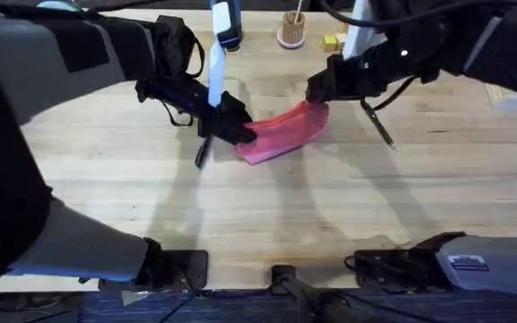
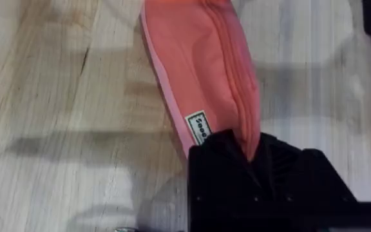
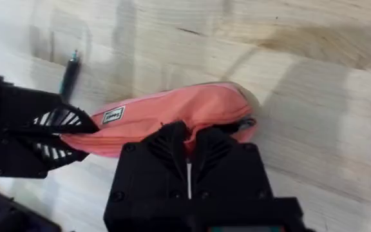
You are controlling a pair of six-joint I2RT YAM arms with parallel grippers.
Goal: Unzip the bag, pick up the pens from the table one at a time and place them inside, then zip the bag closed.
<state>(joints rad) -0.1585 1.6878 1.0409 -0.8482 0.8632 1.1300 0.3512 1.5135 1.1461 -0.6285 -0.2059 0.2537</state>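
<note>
Both arm bases sit at the near edge of the table [image 1: 267,224], and both arms reach to the centre. Left gripper [image 1: 233,121]: jaws closed on the left end of the bag [image 1: 284,133]; the left wrist view shows the pink fabric pinched between the black fingers [image 2: 237,161], beside a small white label [image 2: 198,127]. The bag is held up at mid-table, tilted so its right end is farther away. One pen [image 1: 202,151] lies just left of the bag, near the left gripper. Right gripper [image 1: 319,90]: jaws closed on the bag's right end at the zipper. A second pen [image 1: 382,128] lies right of the bag, apart from it.
</note>
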